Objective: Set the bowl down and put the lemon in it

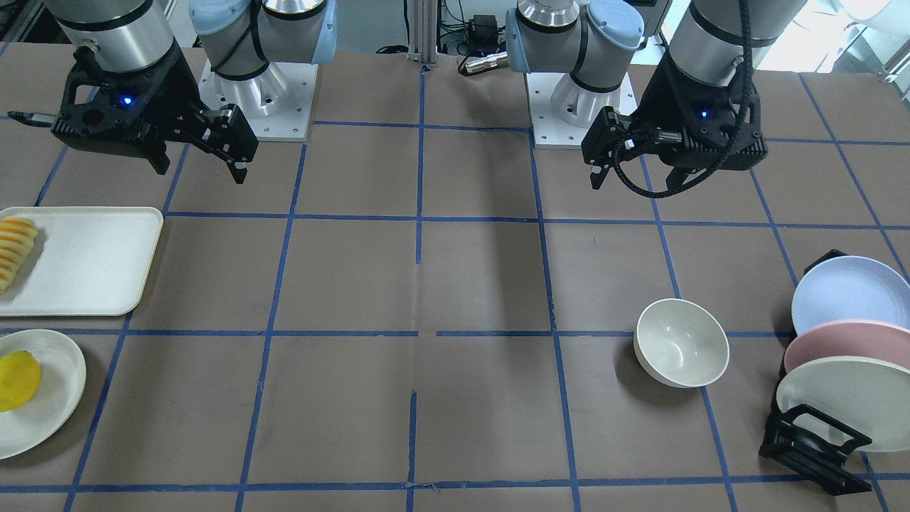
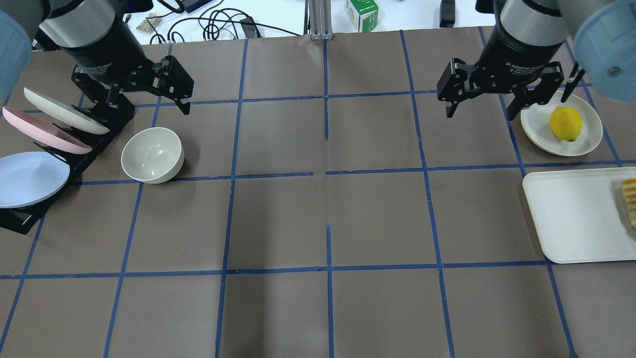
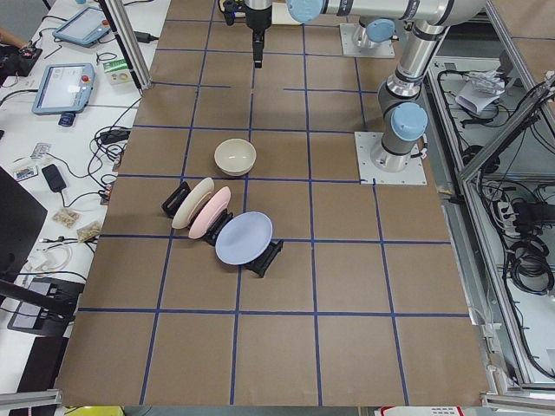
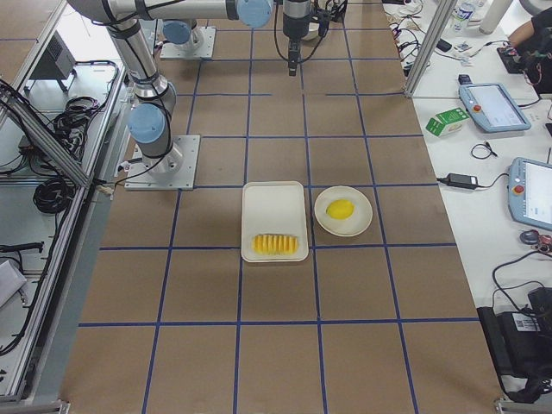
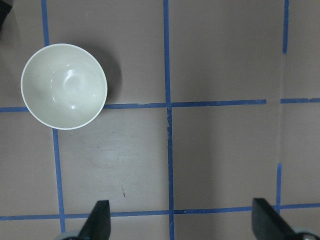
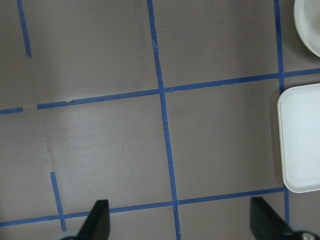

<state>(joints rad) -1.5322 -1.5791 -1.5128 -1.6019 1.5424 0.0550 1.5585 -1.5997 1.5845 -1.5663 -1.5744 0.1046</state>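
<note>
L gripper (image 2: 147,101) jaws spread, raised | R gripper (image 2: 488,107) likewise

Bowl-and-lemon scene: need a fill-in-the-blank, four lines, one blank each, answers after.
1. The lemon lies on a round cream ____.
2. The bowl stands upright beside the plate rack and holds ____.
3. The left gripper and the right gripper are both ____, and neither holds anything.
4. The sliced food rests on a rectangular white ____.
Missing words: plate; nothing; open; tray.
</note>
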